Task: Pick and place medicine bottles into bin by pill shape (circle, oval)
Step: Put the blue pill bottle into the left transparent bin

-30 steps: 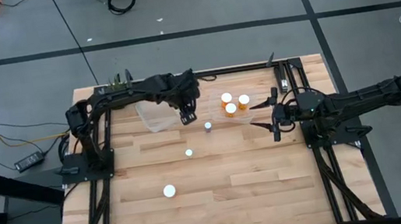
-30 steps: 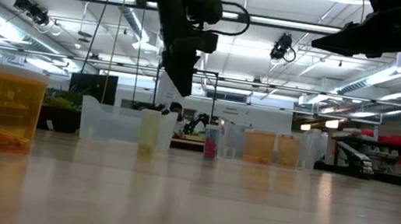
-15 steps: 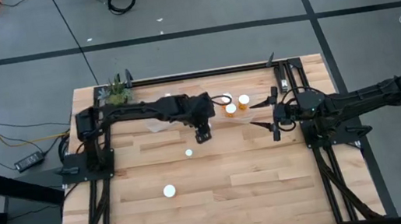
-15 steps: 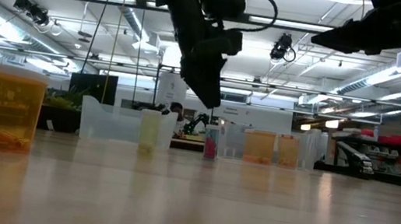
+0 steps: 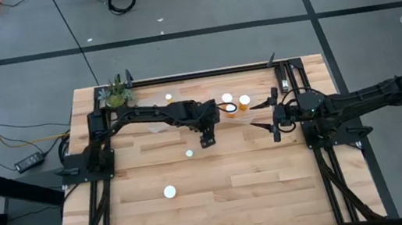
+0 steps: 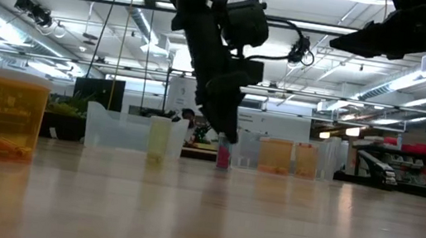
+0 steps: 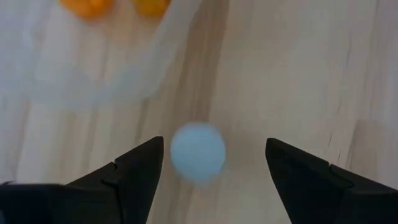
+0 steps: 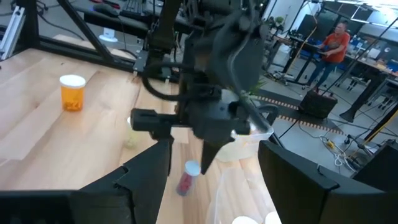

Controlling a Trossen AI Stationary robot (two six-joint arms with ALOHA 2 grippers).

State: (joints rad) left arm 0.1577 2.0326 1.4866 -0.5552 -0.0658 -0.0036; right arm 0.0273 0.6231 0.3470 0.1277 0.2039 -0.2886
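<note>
**Left arm brought over a slim bottle; sorting partly done**

The left gripper (image 5: 205, 138) has been swung from the clear bin (image 5: 157, 123) to above a slim bottle (image 7: 198, 152), fingers spread either side. Two orange bottles (image 5: 243, 102) are already binned; two white-capped bottles (image 5: 169, 191) remain on open table (image 5: 275, 189). The right gripper (image 5: 274, 124) is held spread nearby.

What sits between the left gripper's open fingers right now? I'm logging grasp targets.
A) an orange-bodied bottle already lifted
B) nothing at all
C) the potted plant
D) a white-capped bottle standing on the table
D: in the left wrist view, the left gripper has its fingers spread to either side of a round white cap of a medicine bottle standing on the wooden table.
</note>
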